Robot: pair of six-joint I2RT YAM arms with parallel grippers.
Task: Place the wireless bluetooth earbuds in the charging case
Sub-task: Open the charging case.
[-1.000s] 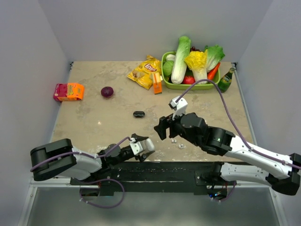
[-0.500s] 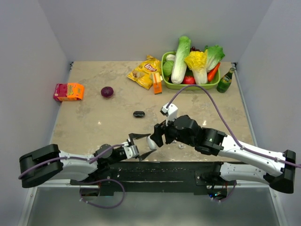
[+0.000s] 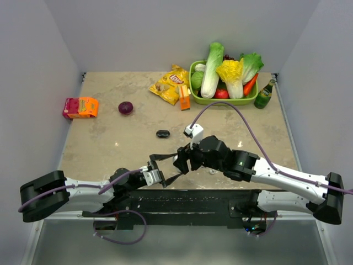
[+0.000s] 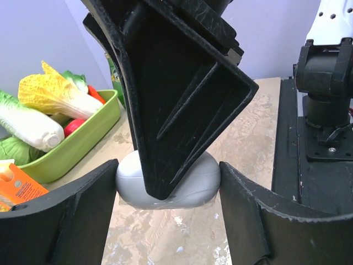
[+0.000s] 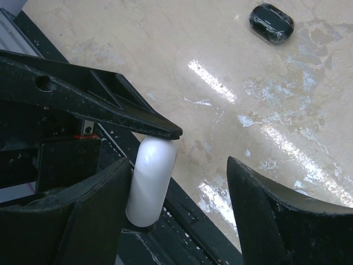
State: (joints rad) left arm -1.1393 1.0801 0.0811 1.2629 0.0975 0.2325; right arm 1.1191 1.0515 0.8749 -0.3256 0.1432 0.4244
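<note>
A closed white pill-shaped charging case [image 4: 193, 185] is pinched end to end by my left gripper [image 4: 168, 182], well above the table near its front edge. My right gripper [image 5: 179, 165] is open around that same case [image 5: 151, 182], which rests against its left finger; the other finger stands well clear. In the top view the two grippers meet: left gripper [image 3: 174, 168], right gripper [image 3: 182, 161]. A glossy black case [image 3: 162, 133] lies closed farther back, also seen as the black case [image 5: 271, 23]. The tiny earbuds do not show clearly; my right arm covers their spot.
A green basket [image 3: 194, 95] of vegetables stands at the back right with a green bottle [image 3: 265, 95] beside it. A chips bag [image 3: 170, 84], an orange box [image 3: 184, 98], a red onion [image 3: 126, 107] and a pink-orange pack [image 3: 80, 107] lie at the back. The black mounting rail [image 3: 187, 201] runs along the near edge.
My right gripper has swung left and down to the front edge and now straddles the white case. The left arm has risen, still holding the case.
</note>
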